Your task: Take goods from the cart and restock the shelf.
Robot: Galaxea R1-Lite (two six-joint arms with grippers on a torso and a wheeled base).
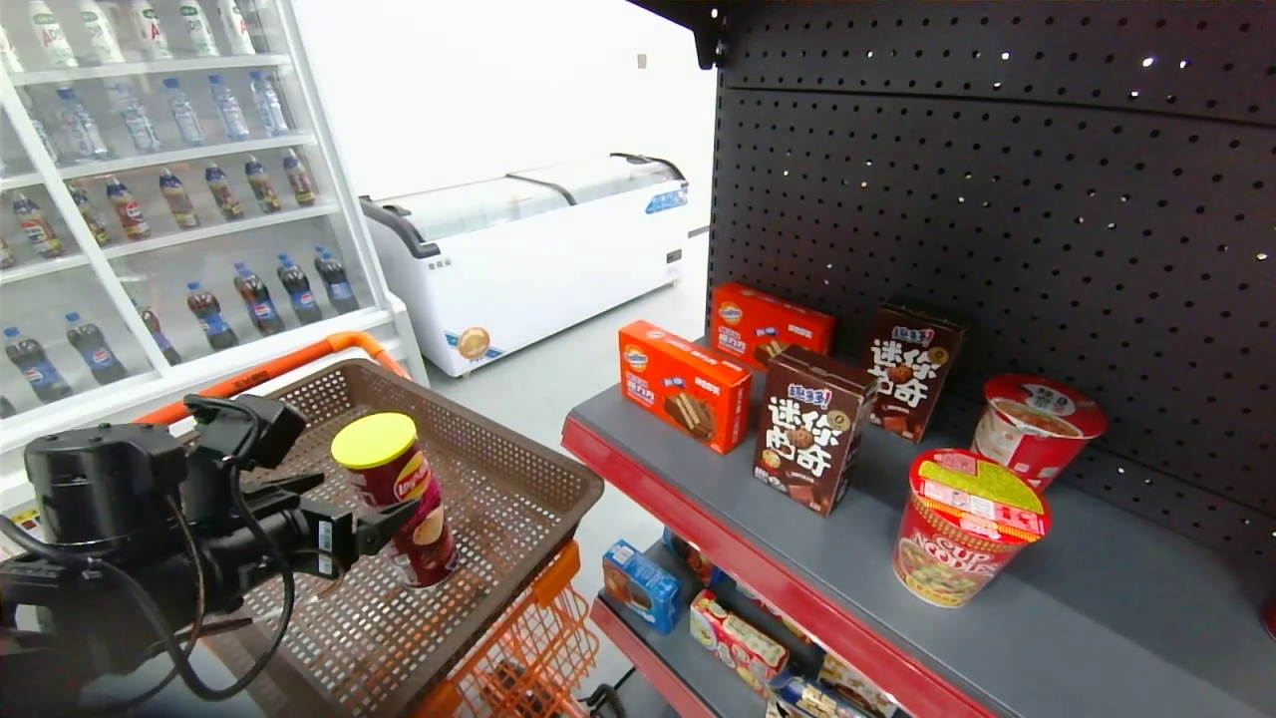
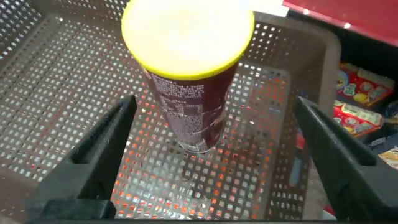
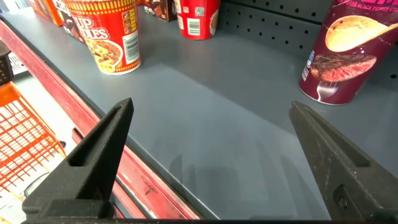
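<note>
A dark red chip can [image 1: 404, 496] with a yellow lid stands upright in the brown perforated cart basket [image 1: 518, 469]. My left gripper [image 1: 369, 519] is open just left of the can, its fingers [image 2: 102, 146] spread wide with the chip can [image 2: 189, 87] standing just ahead of them, untouched. My right gripper [image 3: 211, 162] is open over the grey shelf [image 3: 236, 124], nothing between its fingers. A second dark red chip can [image 3: 345, 53] stands on the shelf beyond it.
The shelf [image 1: 1097, 618] holds orange boxes [image 1: 686, 384], brown boxes [image 1: 812, 429] and red noodle cups [image 1: 962, 524] before a black pegboard. Its red front edge [image 1: 758, 573] is near the cart. Lower shelves hold snacks. A drinks fridge [image 1: 169, 199] and a chest freezer [image 1: 538, 249] stand behind.
</note>
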